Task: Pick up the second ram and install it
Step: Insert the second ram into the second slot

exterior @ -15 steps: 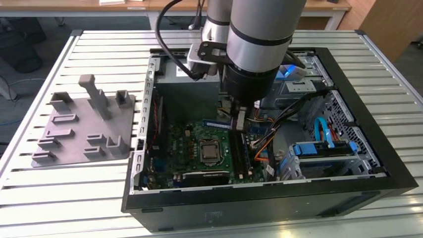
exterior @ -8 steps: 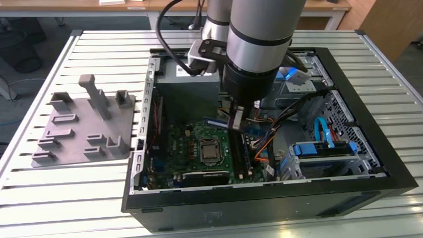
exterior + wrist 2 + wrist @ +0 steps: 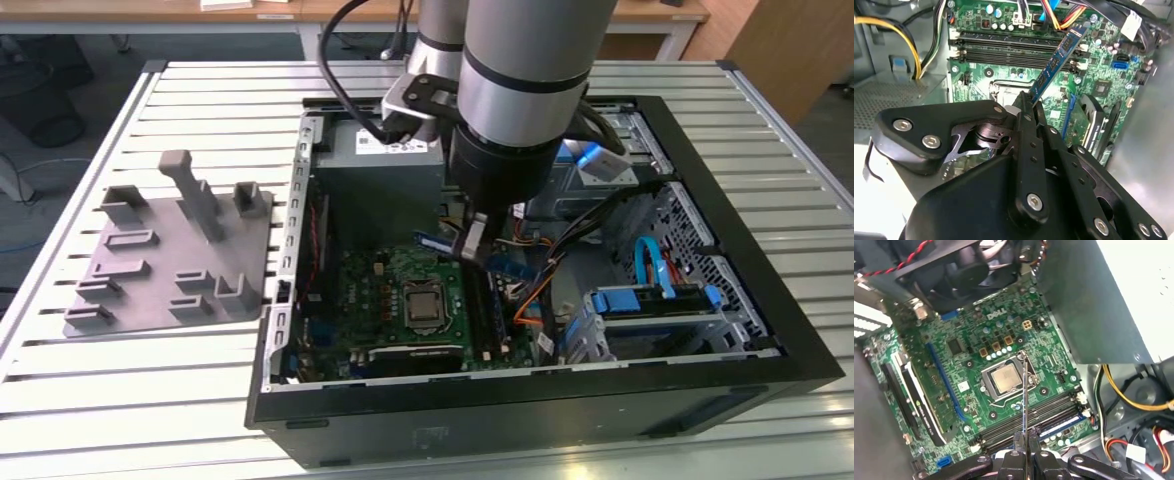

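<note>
Gripper (image 3: 470, 246) is clamped on the ram (image 3: 513, 264), fingers (image 3: 1026, 140) closed on the blue strip's flat faces. Ram hangs tilted inside the case (image 3: 534, 420), above the board (image 3: 380, 290) near the black slots (image 3: 1014, 45), not seated in any of them. In the first wrist view the ram (image 3: 1024, 390) is edge-on, a thin line running from the gripper (image 3: 1025, 460) across the CPU socket (image 3: 1004, 380).

Case lies open side up on the slatted table (image 3: 134, 400). Inside:
- green board
- PSU (image 3: 380, 180) at the far side in the exterior view
- card (image 3: 1086, 120) standing on the board beside the socket
- drive cage (image 3: 654, 320) with blue latches (image 3: 641, 298) at the exterior view's right
- yellow/red/orange cables (image 3: 1064, 15) past the slots

Grey fixture (image 3: 174, 260) with upright posts sits on the table just beside the case, at the exterior view's left.

Writing: white label (image 3: 387, 147) on the PSU, print too small to read. White lettering (image 3: 996, 315) on the board near the socket.
</note>
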Controlling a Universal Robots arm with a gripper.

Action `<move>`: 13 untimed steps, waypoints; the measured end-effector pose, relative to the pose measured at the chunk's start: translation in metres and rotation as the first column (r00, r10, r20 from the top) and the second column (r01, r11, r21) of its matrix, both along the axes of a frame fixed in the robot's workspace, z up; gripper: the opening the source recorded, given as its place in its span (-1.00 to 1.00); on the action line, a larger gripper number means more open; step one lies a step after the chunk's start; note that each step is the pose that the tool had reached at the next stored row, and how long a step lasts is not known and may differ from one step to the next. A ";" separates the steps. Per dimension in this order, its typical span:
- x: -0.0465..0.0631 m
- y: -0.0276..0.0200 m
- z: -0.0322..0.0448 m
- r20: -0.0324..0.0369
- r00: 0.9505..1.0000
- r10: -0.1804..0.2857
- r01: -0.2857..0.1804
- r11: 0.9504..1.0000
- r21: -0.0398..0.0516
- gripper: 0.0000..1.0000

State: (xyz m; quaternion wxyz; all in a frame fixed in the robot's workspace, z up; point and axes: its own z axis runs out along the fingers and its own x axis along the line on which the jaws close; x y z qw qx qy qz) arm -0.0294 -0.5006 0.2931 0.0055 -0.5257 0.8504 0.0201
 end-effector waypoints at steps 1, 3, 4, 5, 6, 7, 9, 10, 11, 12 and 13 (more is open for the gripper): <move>0.000 0.0000 0.0000 0.000 1.000 -0.014 0.014 1.000 0.000 -0.72; 0.000 0.0000 -0.0001 0.000 0.999 -0.042 0.042 0.999 0.000 -0.72; 0.000 0.0000 -0.0002 0.000 0.998 -0.056 0.056 0.998 -0.001 -0.72; 0.000 0.0000 -0.0002 0.000 0.998 -0.069 0.069 0.998 -0.001 -0.72; 0.000 0.0000 -0.0002 0.000 0.997 -0.082 0.082 0.997 -0.001 -0.72; 0.000 0.0000 -0.0002 0.000 0.995 -0.095 0.095 0.995 -0.001 -0.72; 0.000 0.0000 -0.0003 0.000 0.993 -0.120 0.120 0.993 -0.002 -0.72; 0.000 0.0000 -0.0003 0.000 0.991 -0.132 0.132 0.991 -0.002 -0.72; 0.000 0.0000 -0.0003 0.000 0.990 -0.144 0.144 0.990 -0.002 -0.72; 0.000 0.0000 -0.0004 0.000 0.988 -0.155 0.155 0.988 -0.002 -0.72; 0.000 0.0000 -0.0004 0.000 0.986 -0.166 0.166 0.986 -0.003 -0.72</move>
